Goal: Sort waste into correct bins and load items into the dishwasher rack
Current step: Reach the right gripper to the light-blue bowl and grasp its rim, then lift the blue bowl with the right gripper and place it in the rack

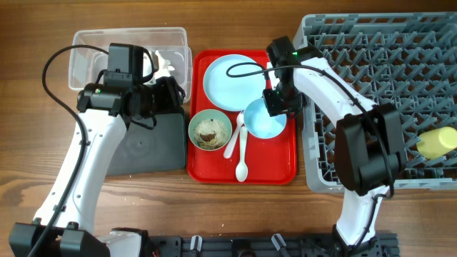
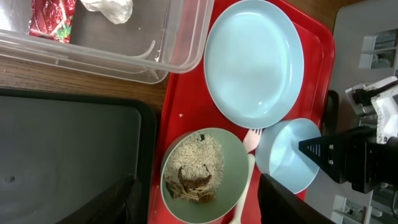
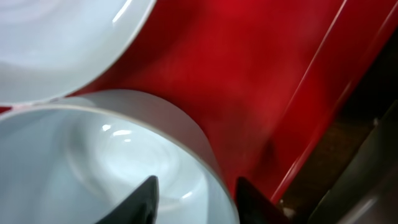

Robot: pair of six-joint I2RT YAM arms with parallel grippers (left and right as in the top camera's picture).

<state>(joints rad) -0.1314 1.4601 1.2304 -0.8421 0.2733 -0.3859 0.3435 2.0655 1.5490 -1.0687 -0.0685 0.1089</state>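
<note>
Right gripper [image 3: 196,194] set narrow, straddling the one o'clock rim of the round light blue bowl [image 3: 93,155], one finger inside, one outside, not clamped. Bowl's on the flat red tray [image 1: 275,163]; the large grey pegged dishwasher rack [image 1: 371,43] lies at three o'clock.

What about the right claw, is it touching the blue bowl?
Cannot tell. Right wrist view: the right claw straddles the blue bowl rim, but contact isn't plain.
</note>
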